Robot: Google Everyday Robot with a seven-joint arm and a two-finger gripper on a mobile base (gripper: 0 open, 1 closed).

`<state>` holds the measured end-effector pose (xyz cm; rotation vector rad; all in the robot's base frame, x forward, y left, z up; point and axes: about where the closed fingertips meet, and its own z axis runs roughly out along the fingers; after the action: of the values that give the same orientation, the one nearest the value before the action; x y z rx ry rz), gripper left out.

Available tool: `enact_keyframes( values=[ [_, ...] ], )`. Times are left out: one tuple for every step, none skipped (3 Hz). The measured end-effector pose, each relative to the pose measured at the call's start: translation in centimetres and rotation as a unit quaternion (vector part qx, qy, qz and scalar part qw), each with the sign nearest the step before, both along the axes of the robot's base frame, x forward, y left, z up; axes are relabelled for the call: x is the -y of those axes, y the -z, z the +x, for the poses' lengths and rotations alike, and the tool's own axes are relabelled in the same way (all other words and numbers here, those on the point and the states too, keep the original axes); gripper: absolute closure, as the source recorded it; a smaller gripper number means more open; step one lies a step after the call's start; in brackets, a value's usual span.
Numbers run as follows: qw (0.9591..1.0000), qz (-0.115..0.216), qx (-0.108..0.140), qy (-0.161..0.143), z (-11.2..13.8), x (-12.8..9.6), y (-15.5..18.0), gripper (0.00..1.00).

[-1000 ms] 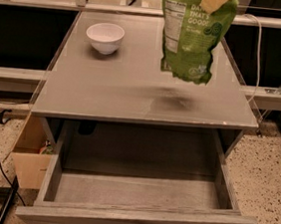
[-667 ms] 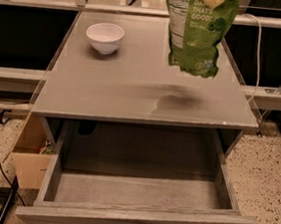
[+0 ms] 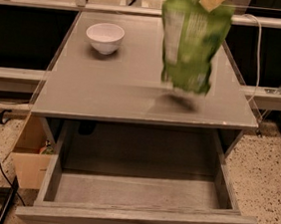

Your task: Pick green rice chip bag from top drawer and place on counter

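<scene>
Over the right half of the counter (image 3: 113,86), the bag (image 3: 189,49) has just been let go by the gripper (image 3: 212,0). Only one tan finger shows at the top of the view, and the fingers have opened and no longer hold the bag, though the rest of the gripper is cut off. The bag is coming down upright. Its bottom is close over the counter, with a dark shadow just beneath it, and I cannot tell whether it touches. The drawer (image 3: 137,193) stands pulled out below, with nothing in it. The bowl (image 3: 105,36) sits well apart at the back left.

The step in hand is the set-down. The fingers have already parted, with the bag still above the counter. A crinkly pouch will likely slump or tip once freed. It would best come to rest toward the middle of the counter, away from the front edge, so a fall cannot drop it back into the drawer. Lift the gripper straight up afterwards to avoid dragging the foil.
</scene>
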<state>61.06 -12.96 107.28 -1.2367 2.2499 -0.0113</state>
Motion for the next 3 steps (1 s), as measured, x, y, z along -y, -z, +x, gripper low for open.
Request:
enact_keyframes(
  values=[
    [0.9997, 0.01, 0.019, -0.011, 1.1, -0.1, 2.0, 0.37],
    [0.9994, 0.018, 0.023, -0.018, 1.8, -0.2, 5.0, 0.61],
    [0.9994, 0.019, 0.024, -0.018, 1.9, -0.3, 5.2, 0.57]
  ],
)
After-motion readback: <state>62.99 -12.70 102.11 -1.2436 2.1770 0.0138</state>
